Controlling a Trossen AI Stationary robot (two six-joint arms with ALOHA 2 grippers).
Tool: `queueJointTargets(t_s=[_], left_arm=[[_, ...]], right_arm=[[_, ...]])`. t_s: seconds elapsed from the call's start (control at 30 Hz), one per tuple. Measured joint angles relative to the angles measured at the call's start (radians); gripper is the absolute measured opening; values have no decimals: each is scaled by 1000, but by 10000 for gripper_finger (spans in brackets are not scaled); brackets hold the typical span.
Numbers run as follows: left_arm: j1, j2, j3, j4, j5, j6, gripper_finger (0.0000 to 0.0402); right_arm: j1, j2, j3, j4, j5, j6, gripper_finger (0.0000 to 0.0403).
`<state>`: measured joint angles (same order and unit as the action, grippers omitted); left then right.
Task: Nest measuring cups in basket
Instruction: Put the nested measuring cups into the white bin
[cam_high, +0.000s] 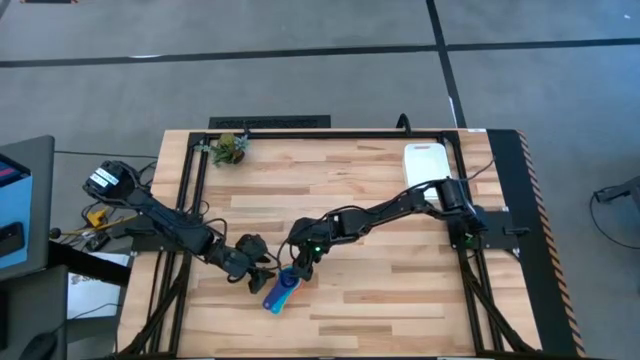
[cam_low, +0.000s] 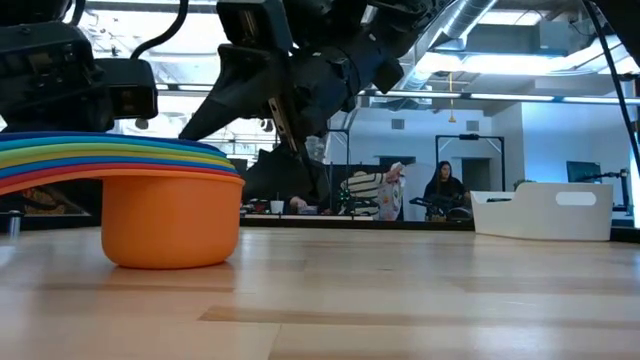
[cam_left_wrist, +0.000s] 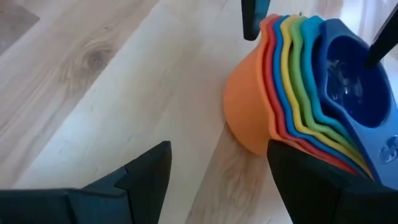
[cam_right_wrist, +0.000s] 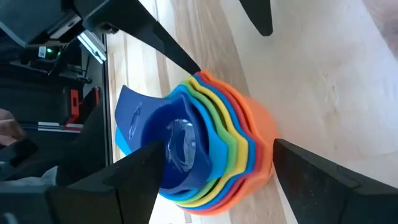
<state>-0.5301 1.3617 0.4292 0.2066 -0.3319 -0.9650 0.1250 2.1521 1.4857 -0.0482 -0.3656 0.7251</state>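
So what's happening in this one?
The measuring cups sit nested in one stack on the table, orange outermost, dark blue innermost. Both claws are open around the stack: the left claw beside it, the right claw above it. Neither grips it. The basket sits at the far right edge.

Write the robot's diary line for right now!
measuring cups: nested stack on table, outside basket | left gripper: open, beside stack | right gripper: open, straddling stack
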Motion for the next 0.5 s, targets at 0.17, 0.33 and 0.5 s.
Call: queueJointTargets(t_s=[0.17,0.33,0.5], left_arm=[[0,0,0,21,-25,13,254],[0,0,0,26,-47,22,254],[0,0,0,30,-66,26,254]], right_arm=[[4,0,0,-1,2,-7,319],[4,7,1,1,3,-34,319],[3,11,0,-18,6,-53,319]])
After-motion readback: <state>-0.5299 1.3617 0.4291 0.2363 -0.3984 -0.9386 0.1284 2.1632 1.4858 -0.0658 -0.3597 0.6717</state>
